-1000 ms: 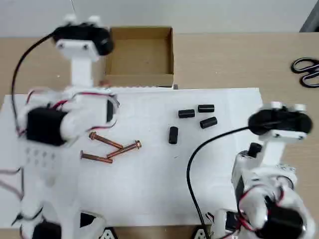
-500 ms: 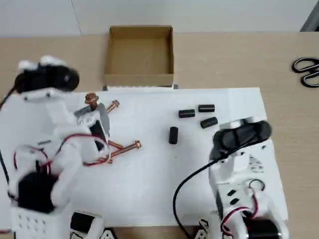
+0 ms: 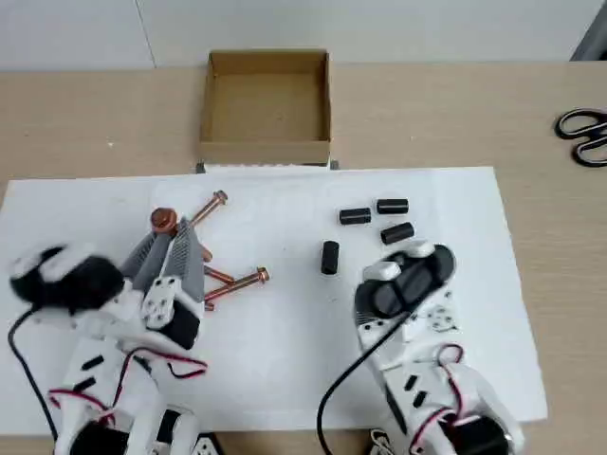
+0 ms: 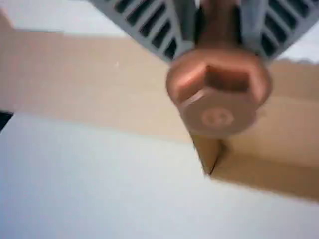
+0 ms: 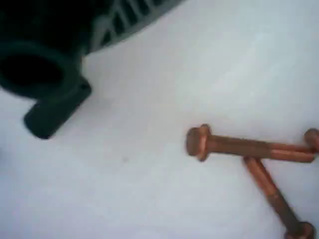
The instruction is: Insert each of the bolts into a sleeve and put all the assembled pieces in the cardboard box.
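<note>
High view: a square cardboard box (image 3: 266, 150) of plain brown board, open at the top, is sitting on the wooden table (image 3: 455, 114) at the far edge of a white paper sheet (image 3: 285, 351). The left gripper (image 3: 169, 233), with grey ribbed fingers (image 3: 188, 263), is clenching a copper-coloured bolt (image 3: 163, 221) whose round flanged head is pointing up. Four loose bolts (image 3: 237, 283) of the same metal are lying on the sheet just beside that gripper, two of them crossing. Four sleeves (image 3: 355, 216), short black tubes, are lying near one another at mid-sheet, well apart from the box. The white right arm (image 3: 403, 284) is hanging just beside the nearest sleeve. Black-handled scissors (image 3: 580, 133) are lying on the table edge. Left wrist view: the ribbed fingers (image 4: 134, 20) are gripping the bolt (image 4: 219, 94) by its shank, its hexagonal head on a smooth flange facing the camera, with a corner of the box (image 4: 214, 159) behind. Right wrist view: the right gripper (image 5: 124, 20) is showing one grey ribbed part beside a dark hollow tube (image 5: 47, 84), apparently a sleeve; whether it is clenched or released cannot be told. Two crossing bolts (image 5: 244, 147) are lying on the sheet beyond.
</note>
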`<action>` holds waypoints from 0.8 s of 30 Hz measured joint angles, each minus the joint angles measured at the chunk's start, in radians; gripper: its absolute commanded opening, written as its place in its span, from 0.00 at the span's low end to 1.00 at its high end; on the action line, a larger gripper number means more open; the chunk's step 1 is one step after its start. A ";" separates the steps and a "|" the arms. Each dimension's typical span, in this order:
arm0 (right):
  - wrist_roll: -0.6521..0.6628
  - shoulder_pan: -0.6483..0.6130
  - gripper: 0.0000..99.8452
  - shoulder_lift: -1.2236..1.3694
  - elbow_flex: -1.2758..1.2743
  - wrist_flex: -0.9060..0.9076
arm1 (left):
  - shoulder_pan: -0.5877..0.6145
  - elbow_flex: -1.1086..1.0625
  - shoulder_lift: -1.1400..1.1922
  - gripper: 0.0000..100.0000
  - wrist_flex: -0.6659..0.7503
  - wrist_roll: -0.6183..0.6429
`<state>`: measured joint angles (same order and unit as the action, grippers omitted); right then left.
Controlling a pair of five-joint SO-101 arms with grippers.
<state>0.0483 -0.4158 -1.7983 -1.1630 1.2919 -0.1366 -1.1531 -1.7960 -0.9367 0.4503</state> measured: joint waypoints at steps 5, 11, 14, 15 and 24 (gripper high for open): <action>0.000 -0.107 0.00 -0.002 -0.075 -0.089 | -0.012 -0.002 -0.006 0.01 0.012 0.083; 0.000 -0.236 0.00 -0.003 -0.169 -0.241 | -0.160 -0.023 -0.006 0.01 0.012 0.117; 0.000 -0.282 0.00 -0.003 -0.198 -0.285 | -0.203 -0.034 -0.008 0.01 0.012 0.117; 0.000 -0.295 0.00 -0.003 -0.209 -0.293 | -0.210 -0.034 -0.008 0.01 0.012 0.117; 0.000 -0.330 0.00 -0.003 -0.241 -0.302 | -0.305 -0.034 -0.008 0.01 0.012 0.117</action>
<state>0.0483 -0.7457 -1.8013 -1.4039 0.9897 -0.4419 -1.1868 -1.8036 -0.9244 0.5669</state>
